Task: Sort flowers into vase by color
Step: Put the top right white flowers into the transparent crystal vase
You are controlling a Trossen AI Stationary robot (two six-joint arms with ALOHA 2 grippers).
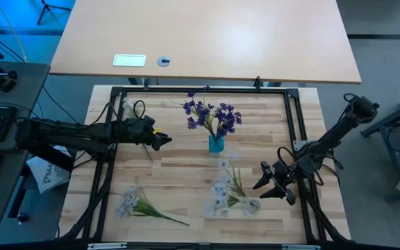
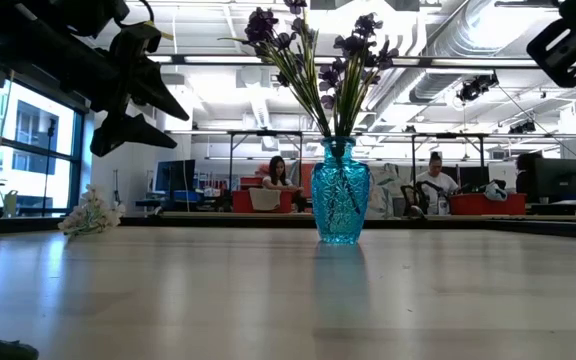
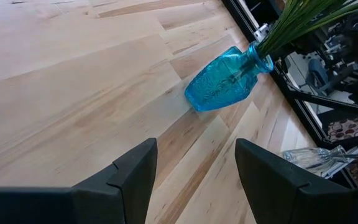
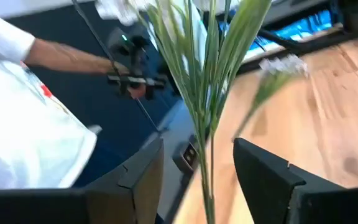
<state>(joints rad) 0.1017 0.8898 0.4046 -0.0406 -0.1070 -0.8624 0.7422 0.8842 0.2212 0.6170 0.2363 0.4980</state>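
Observation:
A blue glass vase [image 1: 216, 144] [image 2: 340, 200] [image 3: 222, 81] stands upright mid-table with dark purple flowers [image 1: 210, 114] in it. A clear vase [image 1: 253, 205] [image 3: 312, 157] near the right front holds pale flowers [image 1: 222, 189]; whether it stands or lies I cannot tell. A second pale bunch [image 1: 134, 203] lies flat at the left front, and another [image 1: 127, 107] [image 2: 90, 215] at the far left. My left gripper [image 1: 164, 139] [image 3: 194, 180] hovers open and empty left of the blue vase. My right gripper [image 1: 268, 182] [image 4: 197, 180] is open beside the clear vase, with green stems [image 4: 204, 112] just beyond its fingertips.
A black frame [image 1: 110, 132] rims the wooden table on all sides. The clear vase with pale flowers is between the blue vase and the near edge. A second table [image 1: 207, 42] stands beyond the far edge. A person's hand [image 4: 129, 81] holding a controller shows off the table in the right wrist view.

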